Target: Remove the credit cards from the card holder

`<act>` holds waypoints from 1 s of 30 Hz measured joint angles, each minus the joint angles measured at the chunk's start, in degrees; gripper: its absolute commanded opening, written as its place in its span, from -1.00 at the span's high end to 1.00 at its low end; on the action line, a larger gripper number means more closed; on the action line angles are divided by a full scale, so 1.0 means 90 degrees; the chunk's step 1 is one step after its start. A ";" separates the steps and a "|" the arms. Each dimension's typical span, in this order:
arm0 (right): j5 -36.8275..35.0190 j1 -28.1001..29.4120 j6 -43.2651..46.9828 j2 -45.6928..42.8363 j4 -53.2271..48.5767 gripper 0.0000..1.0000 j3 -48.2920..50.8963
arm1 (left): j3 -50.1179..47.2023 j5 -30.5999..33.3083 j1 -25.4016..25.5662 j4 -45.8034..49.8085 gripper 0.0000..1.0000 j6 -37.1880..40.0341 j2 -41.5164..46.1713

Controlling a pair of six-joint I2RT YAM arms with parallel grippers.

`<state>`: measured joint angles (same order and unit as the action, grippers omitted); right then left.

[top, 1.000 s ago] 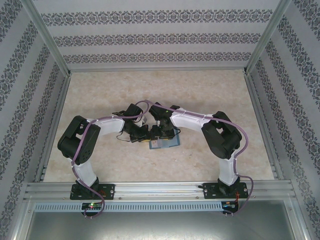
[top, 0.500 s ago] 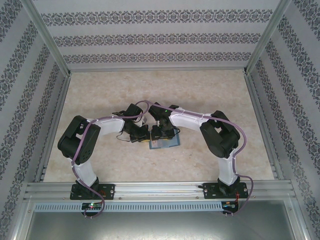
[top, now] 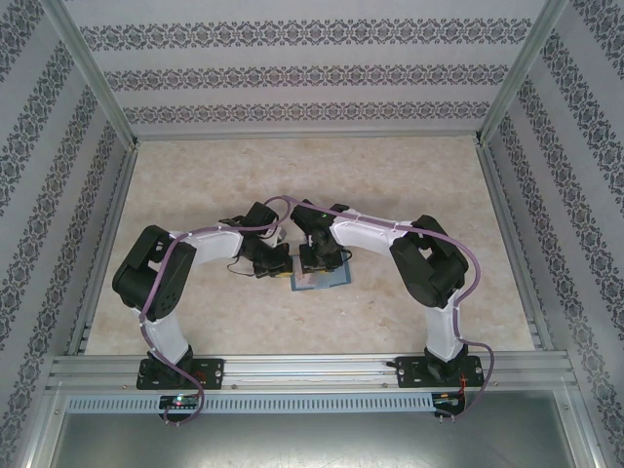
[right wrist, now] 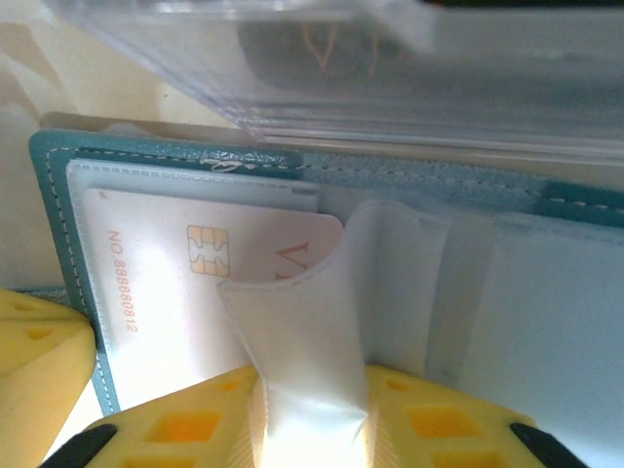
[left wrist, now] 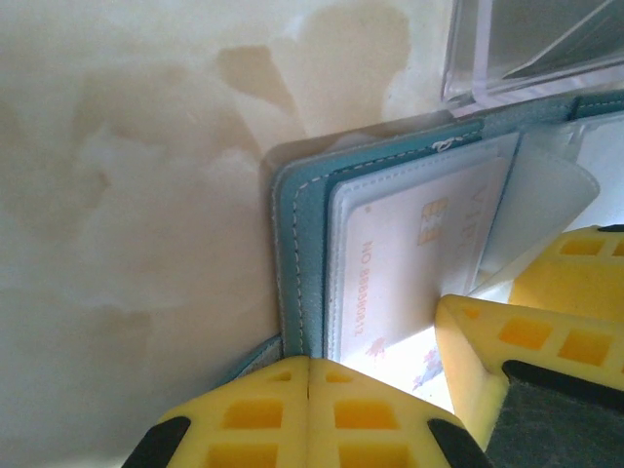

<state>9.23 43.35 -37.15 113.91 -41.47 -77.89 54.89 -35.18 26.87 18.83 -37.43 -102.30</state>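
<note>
Top: the holder lies open on the table, just below the left gripper and right gripper.

Left wrist: the left gripper is clenched tight, touching the holder's edge, with the card just ahead.

Right wrist: the right gripper pinches the clear sleeve beside the card.

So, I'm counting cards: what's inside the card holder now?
One chip card lies in the card holder's clear sleeve; a translucent flap hides its far end, and anything beneath it.
</note>
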 measured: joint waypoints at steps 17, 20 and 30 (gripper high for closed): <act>0.0029 0.0000 0.0002 -0.0384 -0.0114 0.62 0.0000 | 0.0131 -0.0051 0.0000 0.0102 1.00 0.0012 0.0007; 0.0066 -0.0010 0.0002 -0.0391 -0.0112 0.63 0.0000 | 0.0141 -0.0160 0.0015 0.0090 1.00 -0.0041 0.0022; 0.0075 -0.0085 0.0002 -0.0427 -0.0180 0.61 0.0005 | 0.0308 -0.0561 0.0272 -0.0389 1.00 -0.0362 -0.0291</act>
<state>9.91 42.59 -37.12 110.06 -43.09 -77.84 57.67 -40.23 29.32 15.33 -40.69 -104.92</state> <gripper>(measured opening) 0.189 0.046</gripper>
